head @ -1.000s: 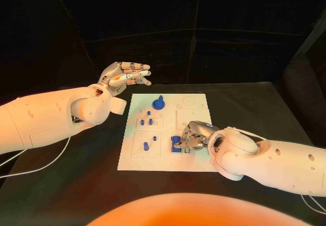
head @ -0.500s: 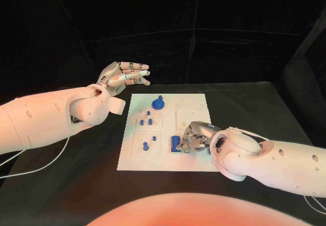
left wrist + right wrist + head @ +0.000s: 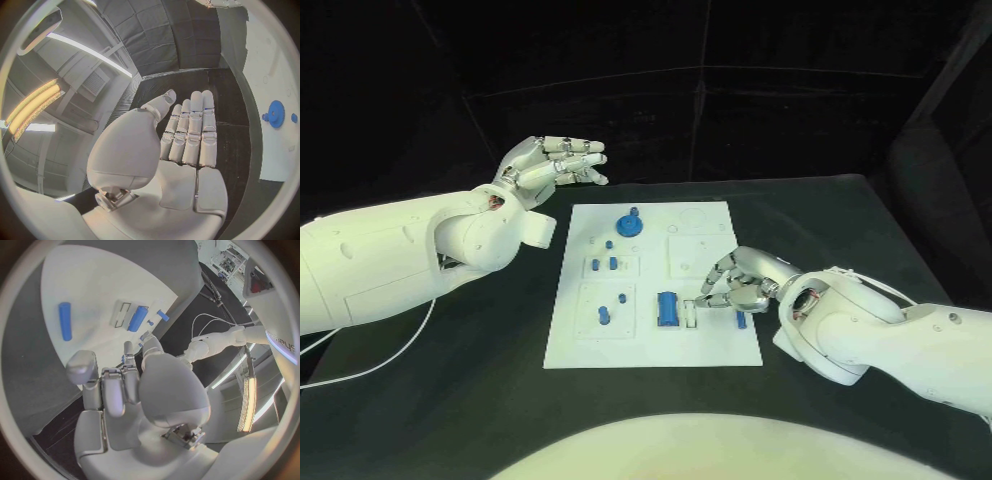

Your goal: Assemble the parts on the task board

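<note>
your right hand (image 3: 737, 283) is empty over the task board (image 3: 718, 345). your left hand (image 3: 548, 166) hangs empty, fingers extended together.

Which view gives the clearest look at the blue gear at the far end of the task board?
The head view: it shows the blue gear whole, standing near the far left corner of the task board, with the other parts around it. The left wrist view catches the gear at the circle's rim, bent by the lens. I cannot find it in the right wrist view.
</note>
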Available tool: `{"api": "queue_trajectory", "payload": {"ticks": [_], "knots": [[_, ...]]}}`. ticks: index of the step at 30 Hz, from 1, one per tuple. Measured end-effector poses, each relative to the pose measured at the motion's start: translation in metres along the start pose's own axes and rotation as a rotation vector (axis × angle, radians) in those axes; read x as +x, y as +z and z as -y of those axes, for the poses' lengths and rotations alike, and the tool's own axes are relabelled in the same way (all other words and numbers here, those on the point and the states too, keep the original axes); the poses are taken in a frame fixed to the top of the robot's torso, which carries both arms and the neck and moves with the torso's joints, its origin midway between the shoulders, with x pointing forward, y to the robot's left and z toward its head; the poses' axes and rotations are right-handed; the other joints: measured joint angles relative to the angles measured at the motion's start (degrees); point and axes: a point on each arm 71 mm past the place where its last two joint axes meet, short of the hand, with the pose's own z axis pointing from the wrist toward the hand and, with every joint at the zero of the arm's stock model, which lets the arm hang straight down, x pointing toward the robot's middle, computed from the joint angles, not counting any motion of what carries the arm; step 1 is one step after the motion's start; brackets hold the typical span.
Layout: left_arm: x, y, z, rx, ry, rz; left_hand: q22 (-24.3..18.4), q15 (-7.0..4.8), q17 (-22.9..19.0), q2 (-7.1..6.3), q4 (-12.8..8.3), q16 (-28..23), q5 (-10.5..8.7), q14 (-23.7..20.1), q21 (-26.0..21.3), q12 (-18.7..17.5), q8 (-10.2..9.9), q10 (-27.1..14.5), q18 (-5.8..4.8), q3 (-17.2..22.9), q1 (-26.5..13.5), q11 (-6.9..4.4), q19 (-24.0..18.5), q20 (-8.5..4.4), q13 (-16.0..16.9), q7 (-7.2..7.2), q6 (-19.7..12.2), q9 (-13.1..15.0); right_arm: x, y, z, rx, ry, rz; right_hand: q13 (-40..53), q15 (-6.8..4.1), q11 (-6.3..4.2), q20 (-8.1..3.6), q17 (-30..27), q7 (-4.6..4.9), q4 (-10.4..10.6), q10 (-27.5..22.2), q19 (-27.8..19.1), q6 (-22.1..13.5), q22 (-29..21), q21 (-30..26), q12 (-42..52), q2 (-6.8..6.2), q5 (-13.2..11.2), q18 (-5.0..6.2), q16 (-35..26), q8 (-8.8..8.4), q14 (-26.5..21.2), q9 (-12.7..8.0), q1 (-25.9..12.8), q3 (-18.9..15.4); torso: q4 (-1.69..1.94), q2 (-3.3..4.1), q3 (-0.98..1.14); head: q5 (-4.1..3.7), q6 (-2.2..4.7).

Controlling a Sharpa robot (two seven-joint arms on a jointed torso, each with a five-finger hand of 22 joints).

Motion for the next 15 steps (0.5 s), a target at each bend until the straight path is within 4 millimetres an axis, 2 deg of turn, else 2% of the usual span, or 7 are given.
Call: {"api": "queue_trajectory", "payload": {"ticks": [6,8,12,15], "knots": [[0.0,0.0,0.0,0.0,-0.001,-0.002,0.0,0.0,0.0,0.0,0.0,0.0,0.0,0.0,0.0,0.0,0.0,0.0,0.0,0.0,0.0,0.0,0.0,0.0,0.0,0.0,0.0,0.0,-0.02,-0.01,0.03,0.07,0.039,0.043,0.1,0.01,0.08,0.0,0.0,0.0,-1.0,0.1,0.0,0.0,0.7,0.0,0.0,0.1,0.0,0.0,0.0,-0.62,0.0,-0.2,0.9,0.0,-0.34,-0.24,-0.13,-0.6,0.08],[0.001,0.001,0.0,0.0,-0.001,-0.003,0.0,0.0,0.0,0.0,0.0,0.0,0.0,0.0,0.0,0.0,0.0,0.0,0.0,0.0,0.0,0.0,0.0,0.0,0.0,0.0,0.0,0.0,-0.023,-0.012,0.036,0.087,0.039,0.052,0.1,0.01,0.08,0.23,0.0,0.09,-1.1,0.1,0.2,0.6,1.2,0.2,0.0,0.14,0.0,0.0,0.0,-0.62,0.0,-0.2,0.9,-0.1,-0.42,-0.29,-0.14,-0.74,0.14],[0.001,0.001,0.0,-0.001,-0.002,-0.005,0.0,0.0,-0.1,0.12,0.0,0.0,0.0,0.0,0.0,0.0,0.2,0.0,0.0,0.0,0.1,0.0,0.0,0.0,0.0,0.0,0.0,0.0,-0.027,-0.014,0.045,0.121,0.01,0.061,0.1,0.01,0.08,0.32,0.0,-0.33,-0.6,0.1,0.3,1.9,1.9,0.6,0.0,0.12,0.5,0.0,0.0,-0.62,0.0,-0.2,0.9,-1.0,-0.56,-0.37,-0.1,-0.94,0.18],[0.002,0.001,-0.001,-0.001,-0.003,-0.008,0.0,0.0,-0.1,0.31,0.0,0.0,0.0,0.0,0.0,0.1,0.2,0.0,0.0,0.0,0.3,0.0,0.0,0.0,0.0,0.0,0.0,0.0,-0.028,-0.014,0.051,0.152,-0.018,0.061,0.1,0.01,0.08,0.1,0.0,-0.37,-0.5,0.1,0.8,2.3,2.6,1.0,0.2,-0.42,0.5,0.0,0.0,-0.62,0.0,-0.2,0.3,-1.3,-0.58,-0.38,-0.14,-1.32,0.3]]}}
